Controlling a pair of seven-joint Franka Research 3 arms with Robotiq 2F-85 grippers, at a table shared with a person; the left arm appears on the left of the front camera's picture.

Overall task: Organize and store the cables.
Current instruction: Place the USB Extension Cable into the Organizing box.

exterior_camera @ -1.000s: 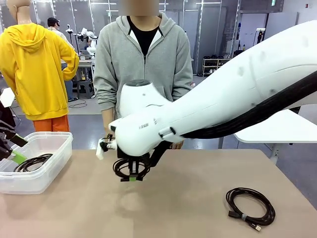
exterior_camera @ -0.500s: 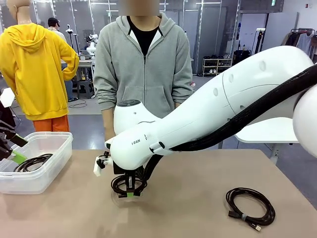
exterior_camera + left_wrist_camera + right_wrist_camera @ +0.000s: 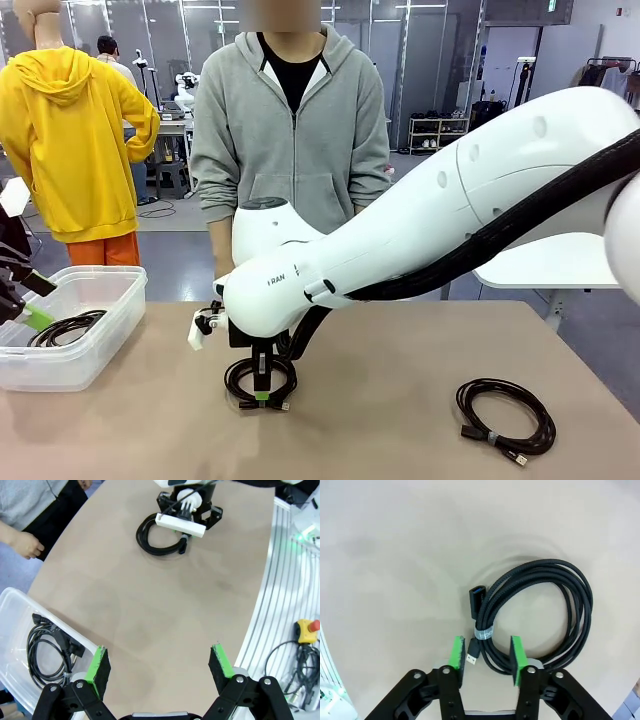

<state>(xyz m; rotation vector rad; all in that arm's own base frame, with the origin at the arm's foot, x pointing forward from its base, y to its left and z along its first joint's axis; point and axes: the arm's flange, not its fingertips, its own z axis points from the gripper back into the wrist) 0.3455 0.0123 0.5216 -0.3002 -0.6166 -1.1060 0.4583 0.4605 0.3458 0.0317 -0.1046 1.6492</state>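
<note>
A small black cable coil (image 3: 260, 382) lies flat on the tan table near the middle. My right gripper (image 3: 262, 395) stands over its near side, open, its green pads (image 3: 456, 655) on either side of the banded strands and the plug without pressing them. The same coil (image 3: 540, 610) spreads out ahead of the right gripper (image 3: 486, 652). A larger coil (image 3: 505, 410) lies at the front right. A third coil (image 3: 65, 328) rests in the clear bin (image 3: 75, 345). My left gripper (image 3: 160, 662) hangs open and empty beside the bin, above bare table.
A person in a grey hoodie stands at the far edge, one hand (image 3: 25, 542) hanging by the table. The bin's rim (image 3: 15, 605) is at the table's left end. An emergency-stop button (image 3: 306, 628) and loose wiring lie off the table's near side.
My right arm came down and set the small coil on the table, then its jaws opened off it. The left arm stayed still.
</note>
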